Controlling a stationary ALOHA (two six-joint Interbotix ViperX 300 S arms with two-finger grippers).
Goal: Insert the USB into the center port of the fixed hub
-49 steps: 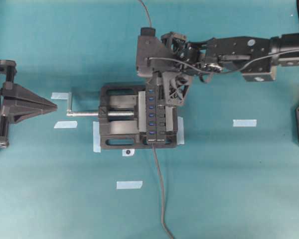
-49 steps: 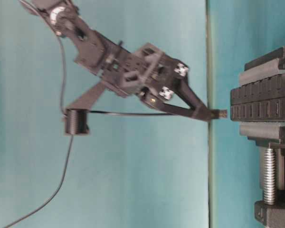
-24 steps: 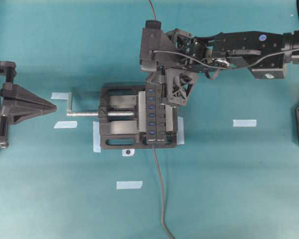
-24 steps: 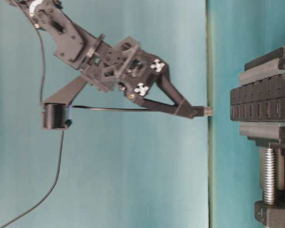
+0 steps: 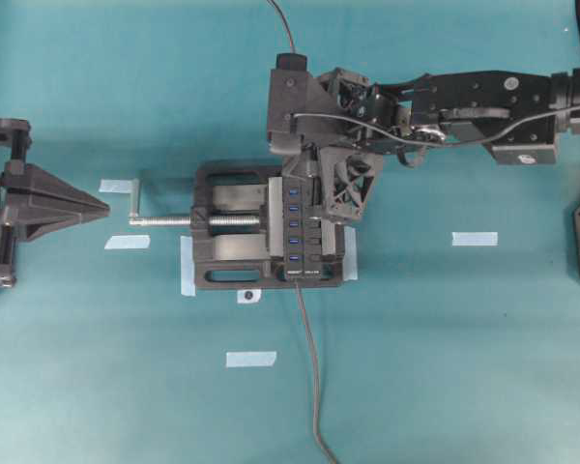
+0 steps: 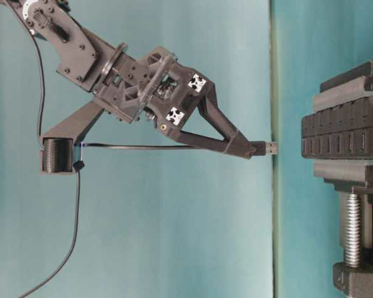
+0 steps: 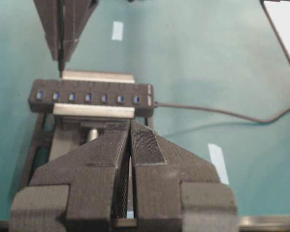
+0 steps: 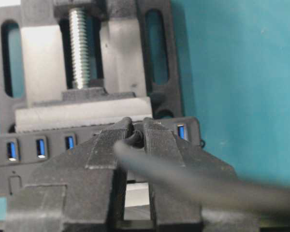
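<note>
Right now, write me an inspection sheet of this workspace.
Surface: teal table.
Job's things: USB held pointing down, above the fixed hub; hub clamped in a vise; center port open.
Clutter: tape strips.
End effectors: right end effector shut on the USB; left end effector shut, holding nothing, parked at the left edge.
Cables: thin USB cable; grey hub cable.
Surroundings: nothing seen.

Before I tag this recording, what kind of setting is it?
Most likely a robotics lab bench: a teal work surface marked with tape strips, a USB hub clamped in a black vise, and two robot arms facing it.
</note>
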